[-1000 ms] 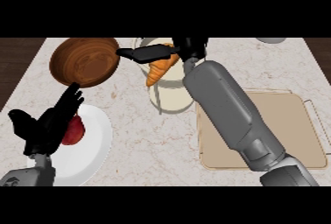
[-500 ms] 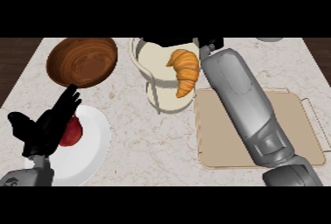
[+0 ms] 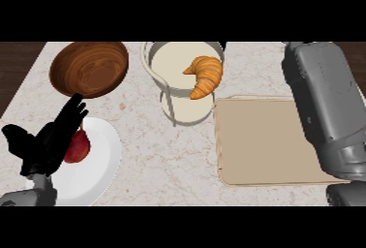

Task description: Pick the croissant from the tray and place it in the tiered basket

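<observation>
— Marble, that bench (image 3: 178,160), pale with faint veins. What sits closest to us?

— Nearest on the left is the robot's left hand (image 3: 44,145), black, fingers straight and spread, thumb out to the side, holding nothing. It rests over the edge of a white plate (image 3: 100,160), and a red fruit (image 3: 77,147) lies on that plate right beside the fingers.

— And on the right?

— A grey forearm (image 3: 325,106) runs up the right side from the lower edge to the top. I can't see the right hand at all; the arm leaves the view before it shows. Under and beside that arm is the tray (image 3: 268,143), a flat tan rectangle with a low rim, lying bare on the bench.

— So where's the croissant?

— Farther back. The croissant (image 3: 204,76) is golden, lying in the upper tier of the tiered basket (image 3: 166,92), toward that tier's right side. The basket is cream coloured, with a second round tier showing below the upper one, just left of the tray's far corner.

— Is it anywhere near the hand?

— No, well apart from the left hand, up and to the right of it across the bench. The grey arm passes to the croissant's right without touching it.

— Anything else back there?

— A brown wooden bowl (image 3: 91,68) at the far left, beside the basket.
</observation>
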